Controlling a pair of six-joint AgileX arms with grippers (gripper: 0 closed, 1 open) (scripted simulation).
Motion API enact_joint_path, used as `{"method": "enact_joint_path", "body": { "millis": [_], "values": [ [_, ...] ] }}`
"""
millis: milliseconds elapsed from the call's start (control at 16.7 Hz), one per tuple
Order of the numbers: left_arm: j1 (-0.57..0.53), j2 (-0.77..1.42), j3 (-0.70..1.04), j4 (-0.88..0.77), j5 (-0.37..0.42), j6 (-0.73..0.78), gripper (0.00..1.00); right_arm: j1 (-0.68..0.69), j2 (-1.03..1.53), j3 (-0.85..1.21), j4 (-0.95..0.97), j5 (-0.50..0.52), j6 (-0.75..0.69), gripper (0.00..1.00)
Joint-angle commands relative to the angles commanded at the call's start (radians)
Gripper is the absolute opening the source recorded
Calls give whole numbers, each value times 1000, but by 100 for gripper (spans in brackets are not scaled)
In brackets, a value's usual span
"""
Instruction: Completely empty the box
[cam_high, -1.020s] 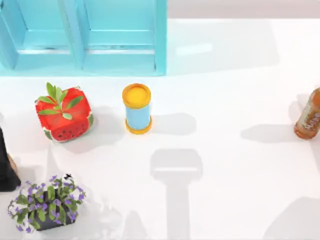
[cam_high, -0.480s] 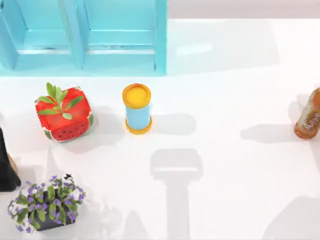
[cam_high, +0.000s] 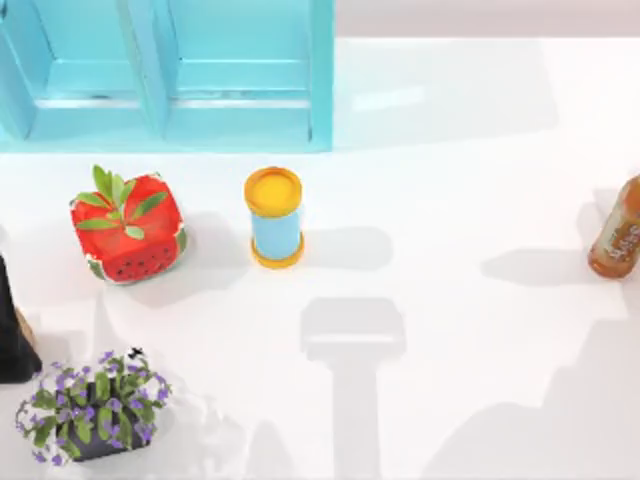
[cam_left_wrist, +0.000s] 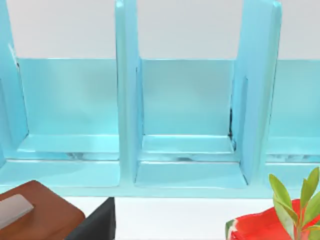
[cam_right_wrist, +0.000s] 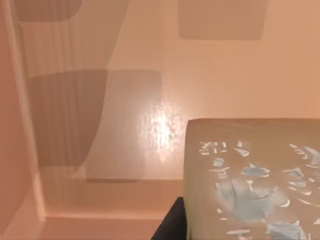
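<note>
The shadow at the white table's near right corner has spread since a moment ago, so the right arm seems to be moving. Its wrist camera looks into the peach-walled box, where a pale, blue-flecked block lies, so the emptying isn't finished. The left arm idles facing the turquoise shelf. I cannot tell whether either gripper holds anything.

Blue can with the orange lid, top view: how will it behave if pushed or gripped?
The blue can stands upright and taller than wide, so a high push may tip it. Its round body would probably roll once down. It looks rigid, so a side grip likely holds, perhaps a little slippery.
</note>
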Motion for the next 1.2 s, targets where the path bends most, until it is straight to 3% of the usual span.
{"method": "enact_joint_path", "body": {
  "millis": [240,720,960,1200],
  "values": [
    [0,0,0,0,0,0,100,1,-36,95,-109,0,1,0],
    [0,0,0,0,0,0,100,68,-18,87,-97,0,66,0],
    [0,0,0,0,0,0,100,297,13,55,-51,1,292,0],
    [0,0,0,0,0,0,100,643,35,-8,31,4,637,0]
  ]
}}
